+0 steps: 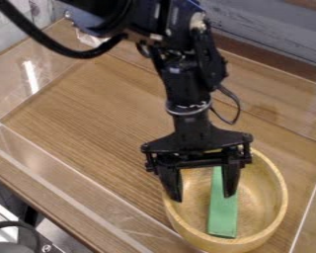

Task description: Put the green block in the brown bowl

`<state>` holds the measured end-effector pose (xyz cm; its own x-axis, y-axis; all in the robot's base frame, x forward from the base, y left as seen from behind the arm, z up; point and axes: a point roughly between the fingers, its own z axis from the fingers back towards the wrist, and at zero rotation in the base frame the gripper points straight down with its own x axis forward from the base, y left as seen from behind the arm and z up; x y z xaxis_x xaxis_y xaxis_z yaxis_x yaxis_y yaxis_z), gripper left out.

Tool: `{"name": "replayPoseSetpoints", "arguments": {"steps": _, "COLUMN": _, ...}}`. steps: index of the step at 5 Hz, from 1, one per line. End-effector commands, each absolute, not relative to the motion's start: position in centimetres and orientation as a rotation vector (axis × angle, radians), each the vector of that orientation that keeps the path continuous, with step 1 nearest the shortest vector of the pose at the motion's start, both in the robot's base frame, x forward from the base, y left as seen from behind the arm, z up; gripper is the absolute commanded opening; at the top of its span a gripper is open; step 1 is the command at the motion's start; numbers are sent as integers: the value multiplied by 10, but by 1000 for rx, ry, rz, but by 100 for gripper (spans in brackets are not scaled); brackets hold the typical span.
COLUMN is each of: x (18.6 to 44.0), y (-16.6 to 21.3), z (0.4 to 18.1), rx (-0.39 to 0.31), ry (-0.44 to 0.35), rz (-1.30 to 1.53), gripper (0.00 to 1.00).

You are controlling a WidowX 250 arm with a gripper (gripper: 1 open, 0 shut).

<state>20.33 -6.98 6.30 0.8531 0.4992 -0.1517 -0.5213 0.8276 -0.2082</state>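
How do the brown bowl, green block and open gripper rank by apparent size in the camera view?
1. Brown bowl, widest.
2. Gripper, jaws open, spanning nearly the bowl's width; it sits higher, so this is unsure.
3. Green block, lying inside the bowl, clearly smallest.

A wood-grain table (pixel 82 109) fills the frame. One item rests on it — a brown bowl (pixel 273 212), near its front edge.

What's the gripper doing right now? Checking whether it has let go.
Gripper: open, holding nothing; the green block lies in the bowl.
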Motion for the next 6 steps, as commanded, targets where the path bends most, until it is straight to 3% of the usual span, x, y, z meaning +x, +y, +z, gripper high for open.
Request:
{"name": "replayPoseSetpoints", "arguments": {"steps": 1, "x": 210, "y": -65, "z": 70, "rx": -267, "ry": 61, "rz": 560, "gripper": 100}}
{"name": "replayPoseSetpoints", "arguments": {"steps": 6, "x": 211, "y": -53, "z": 61, "rx": -271, "ry": 62, "rz": 607, "gripper": 100}}
